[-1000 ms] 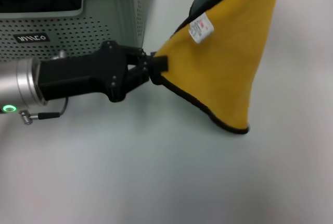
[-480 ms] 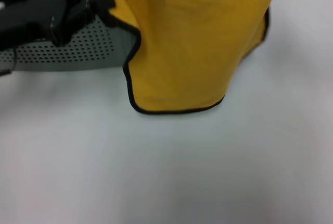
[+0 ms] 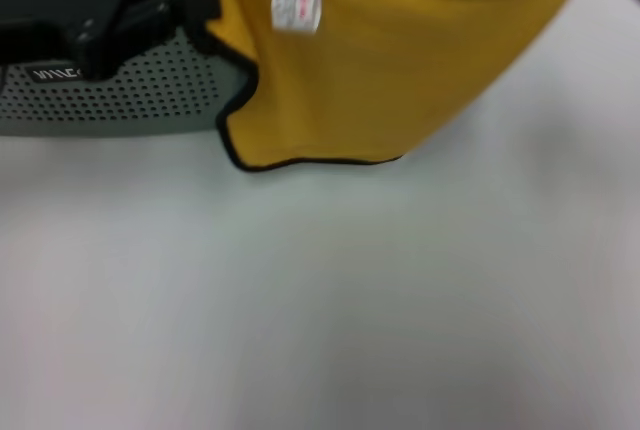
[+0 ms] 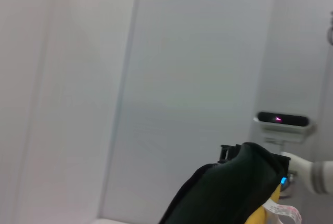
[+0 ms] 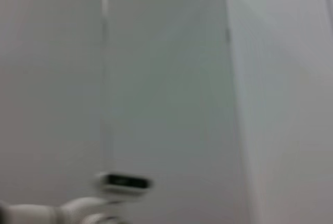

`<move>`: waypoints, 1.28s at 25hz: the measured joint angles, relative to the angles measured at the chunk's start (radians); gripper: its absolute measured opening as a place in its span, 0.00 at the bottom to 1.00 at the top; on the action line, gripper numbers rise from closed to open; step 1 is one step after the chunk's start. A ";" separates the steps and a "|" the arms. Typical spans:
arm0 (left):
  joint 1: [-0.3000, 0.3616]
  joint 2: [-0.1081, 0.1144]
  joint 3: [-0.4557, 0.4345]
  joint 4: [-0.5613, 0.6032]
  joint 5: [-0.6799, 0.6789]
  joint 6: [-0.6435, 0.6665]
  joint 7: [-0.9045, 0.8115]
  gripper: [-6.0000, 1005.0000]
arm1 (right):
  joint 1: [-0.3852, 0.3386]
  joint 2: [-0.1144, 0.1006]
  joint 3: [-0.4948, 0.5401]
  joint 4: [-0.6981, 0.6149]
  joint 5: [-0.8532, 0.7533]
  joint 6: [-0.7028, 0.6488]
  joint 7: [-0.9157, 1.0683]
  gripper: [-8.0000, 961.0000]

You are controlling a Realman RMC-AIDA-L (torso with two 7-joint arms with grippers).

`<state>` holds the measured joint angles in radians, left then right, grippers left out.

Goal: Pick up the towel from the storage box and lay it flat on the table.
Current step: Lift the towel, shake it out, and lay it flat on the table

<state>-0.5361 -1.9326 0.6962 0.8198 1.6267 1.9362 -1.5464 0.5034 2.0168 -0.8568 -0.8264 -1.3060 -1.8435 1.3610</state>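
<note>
Head view only: left pincer (image 3: 195, 5) gripping towel (image 3: 390, 70).

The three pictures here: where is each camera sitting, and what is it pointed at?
Head view: on the robot's head, looking down at the table, the storage box and the towel gripped by the left gripper.
Left wrist view: on the left arm, facing a wall; the towel fills a corner.
Right wrist view: on the right arm, facing a wall.
Shared: the towel, by head and left wrist.

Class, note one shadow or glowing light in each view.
Head view: faint soft shadow on the table below the towel held by the left gripper. Left wrist view: small magenta light glows on a wall device. Right wrist view: none visible.
</note>
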 joint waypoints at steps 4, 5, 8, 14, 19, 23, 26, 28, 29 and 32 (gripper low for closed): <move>0.049 0.029 0.023 0.064 -0.038 0.095 -0.035 0.03 | -0.062 0.008 -0.045 -0.046 0.008 -0.140 0.032 0.01; 0.063 0.036 0.036 0.075 -0.054 0.099 -0.039 0.03 | -0.080 0.009 -0.051 -0.070 0.019 -0.147 0.038 0.01; 0.080 0.043 0.049 0.081 -0.081 0.096 -0.041 0.03 | -0.105 0.007 -0.053 -0.116 0.046 -0.105 0.037 0.01; 0.011 0.031 0.040 0.069 -0.022 -0.006 -0.038 0.04 | -0.051 -0.012 -0.038 -0.078 0.035 0.060 -0.035 0.01; -0.047 0.047 0.036 0.046 -0.009 -0.086 -0.042 0.04 | -0.018 -0.029 -0.036 -0.075 0.037 0.142 -0.058 0.01; -0.058 0.065 0.028 0.029 -0.010 -0.061 -0.042 0.04 | -0.031 -0.026 -0.036 -0.086 0.039 0.125 -0.049 0.01; -0.039 0.070 0.028 0.029 -0.010 -0.007 -0.038 0.04 | -0.069 -0.012 -0.043 -0.089 0.036 0.073 -0.038 0.01; -0.016 0.075 0.031 0.032 -0.010 0.056 -0.025 0.04 | -0.100 -0.005 -0.046 -0.089 0.033 0.005 -0.025 0.01; -0.016 0.075 0.031 0.032 -0.010 0.056 -0.025 0.04 | -0.113 -0.002 -0.047 -0.089 0.032 -0.035 -0.020 0.01; 0.049 0.100 0.110 0.060 -0.062 0.102 0.001 0.04 | -0.148 0.006 -0.049 -0.094 0.054 -0.157 0.009 0.01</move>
<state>-0.4871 -1.8327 0.8066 0.8802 1.5647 2.0379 -1.5455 0.3554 2.0227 -0.9057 -0.9203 -1.2518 -2.0005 1.3695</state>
